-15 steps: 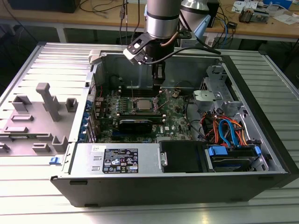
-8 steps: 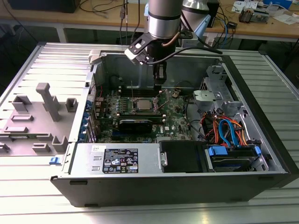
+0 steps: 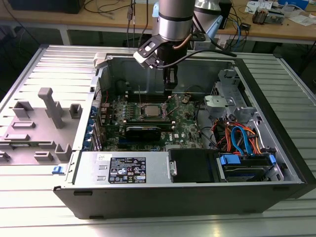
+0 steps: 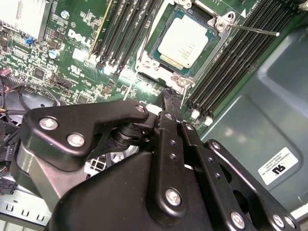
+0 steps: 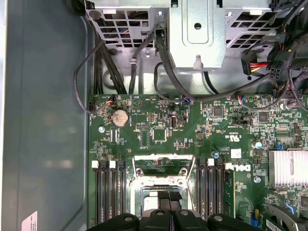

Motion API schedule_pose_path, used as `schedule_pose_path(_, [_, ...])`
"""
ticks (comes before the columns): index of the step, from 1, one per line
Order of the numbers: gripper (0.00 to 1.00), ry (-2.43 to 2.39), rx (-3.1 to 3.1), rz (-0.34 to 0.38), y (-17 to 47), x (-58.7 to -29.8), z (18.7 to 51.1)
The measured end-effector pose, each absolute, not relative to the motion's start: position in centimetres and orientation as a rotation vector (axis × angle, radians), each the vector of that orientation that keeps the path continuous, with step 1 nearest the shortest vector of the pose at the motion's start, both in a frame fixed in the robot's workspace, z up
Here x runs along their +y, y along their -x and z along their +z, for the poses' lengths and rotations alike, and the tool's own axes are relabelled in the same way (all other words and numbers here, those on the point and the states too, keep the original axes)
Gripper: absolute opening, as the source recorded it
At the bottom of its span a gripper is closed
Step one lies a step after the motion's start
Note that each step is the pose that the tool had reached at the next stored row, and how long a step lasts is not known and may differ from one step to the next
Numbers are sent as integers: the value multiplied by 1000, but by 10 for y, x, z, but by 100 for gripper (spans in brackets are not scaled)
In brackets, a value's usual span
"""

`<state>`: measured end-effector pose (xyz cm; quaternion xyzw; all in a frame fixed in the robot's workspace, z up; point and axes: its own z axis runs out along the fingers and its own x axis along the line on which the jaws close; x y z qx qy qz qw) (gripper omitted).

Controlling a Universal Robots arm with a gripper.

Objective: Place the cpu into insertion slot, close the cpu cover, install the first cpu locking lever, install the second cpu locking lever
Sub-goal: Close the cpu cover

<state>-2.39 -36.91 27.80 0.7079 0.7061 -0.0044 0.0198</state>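
Ribbed metal desk [image 3: 49, 59], open PC case [image 3: 187, 200] lying flat on it, arm coming down from above. cpu [image 4: 185, 41] sits in the insertion slot [image 4: 153, 54], and the cpu cover [image 4: 144, 61] stands open beside it. One thin locking lever [image 4: 255, 30] sticks out free over the memory slots [image 4: 231, 62]. Gripper [image 4: 171, 94] hangs just above the socket's near edge, fingers pressed together with nothing visible between them. Memory slots crowd both sides of the socket. Bare case wall [image 4: 250, 120] lies beyond one bank and the drive cage [image 5: 197, 33] past the board's far edge. Open room is straight up.
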Motion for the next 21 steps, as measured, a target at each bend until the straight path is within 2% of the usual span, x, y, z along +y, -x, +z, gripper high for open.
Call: schedule_pose_path(21, [11,-2196,2191,-14,14,-369,278])
